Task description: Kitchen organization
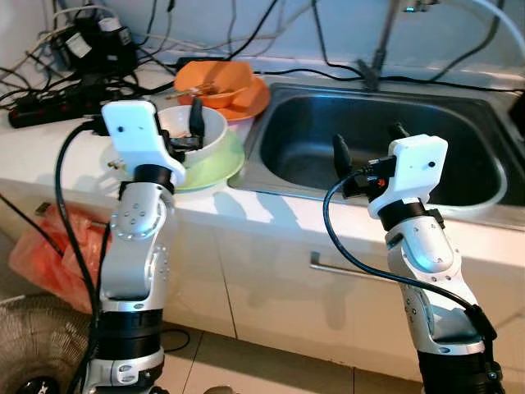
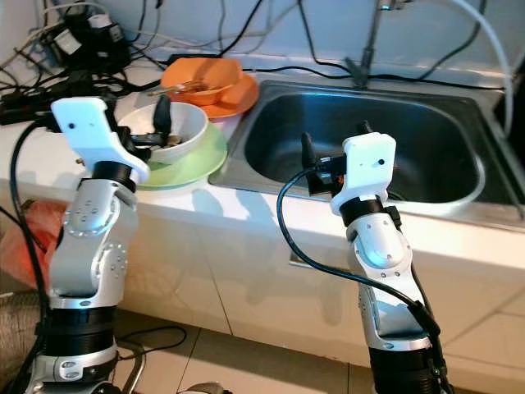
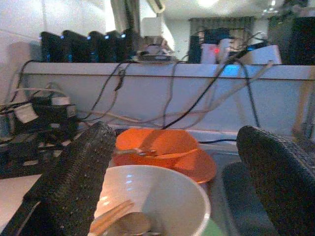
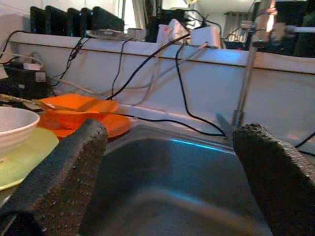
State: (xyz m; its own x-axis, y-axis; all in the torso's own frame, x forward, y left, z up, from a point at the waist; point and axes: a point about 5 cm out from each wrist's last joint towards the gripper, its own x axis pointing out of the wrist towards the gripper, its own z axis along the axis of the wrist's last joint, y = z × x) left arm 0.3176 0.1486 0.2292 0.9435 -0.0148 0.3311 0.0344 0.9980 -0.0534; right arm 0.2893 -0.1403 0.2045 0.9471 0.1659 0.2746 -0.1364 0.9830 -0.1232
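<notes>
White counter [image 1: 49, 156] along a pale wall, cabinet fronts below with a metal drawer handle [image 1: 344, 269]. Stainless sink [image 1: 459, 201] set into the counter, steel basin, tap [image 2: 371, 49] rising at its back edge. Orange plastic bag [image 1: 41, 250] hanging from a cabinet handle at the far left; fan grille [image 1: 33, 345] near it. Tangle of black cables and a power strip [image 1: 49, 107] at the back left of the counter; no legible writing or brand on any of it. Dish stack just left of the sink: green plate [image 1: 215, 171] with white bowl [image 1: 212, 131] on it, spoon and chopsticks inside the bowl [image 3: 123, 221]; behind, orange bowl [image 1: 215, 80] on orange plate [image 1: 250, 103], utensil lying across it. Left gripper [image 1: 190, 131] at the white bowl, fingers spread wide, one finger [image 1: 197, 116] over the bowl, rim below the pads, not clamped. Right gripper [image 1: 369, 146] above the sink's near edge, fingers apart, holding nothing.
</notes>
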